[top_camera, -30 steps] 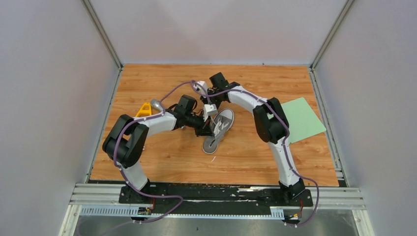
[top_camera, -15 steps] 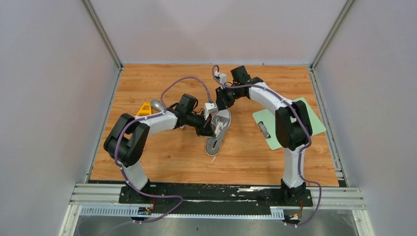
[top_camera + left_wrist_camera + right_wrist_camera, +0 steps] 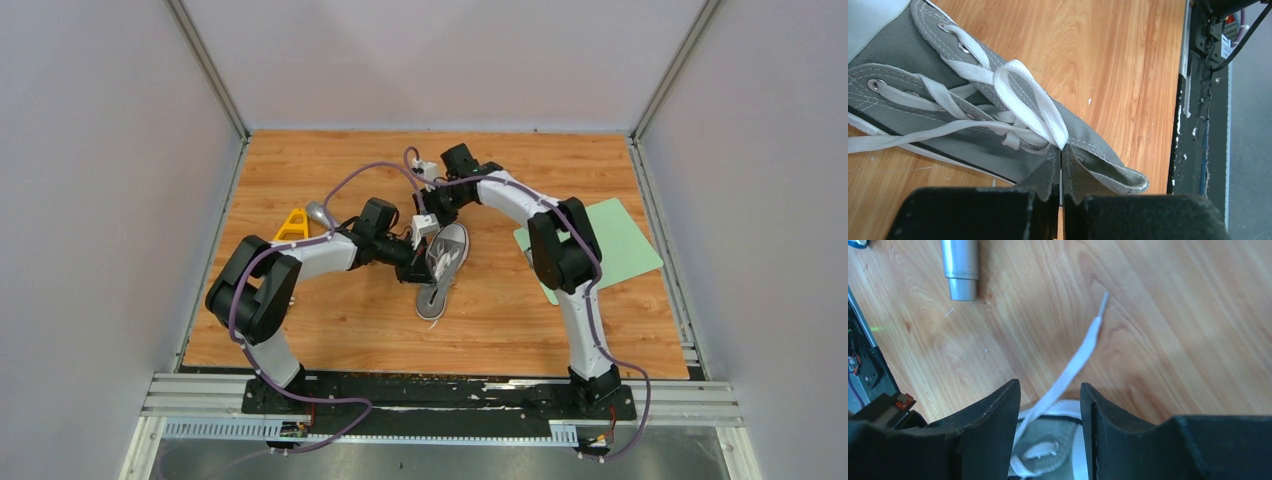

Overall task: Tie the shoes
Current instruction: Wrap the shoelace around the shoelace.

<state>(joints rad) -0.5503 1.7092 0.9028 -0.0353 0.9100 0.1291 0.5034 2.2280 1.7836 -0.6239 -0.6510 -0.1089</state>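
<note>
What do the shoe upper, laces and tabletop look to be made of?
The shoe upper looks like grey woven canvas, matte; the weave and stitched seams show. The laces are flat white woven fabric, probably cotton or polyester, matte. The tabletop has a wood-grain surface with a slight sheen, possibly laminate rather than solid wood.

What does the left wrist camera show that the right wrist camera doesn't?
Only the left wrist view: the left gripper shut on a lace loop, the eyelets, and a black rail. Only the right wrist view: the right gripper open, a loose lace end lying flat, and a metal cylinder. Both: the grey shoe, its white laces and the wooden table.
</note>
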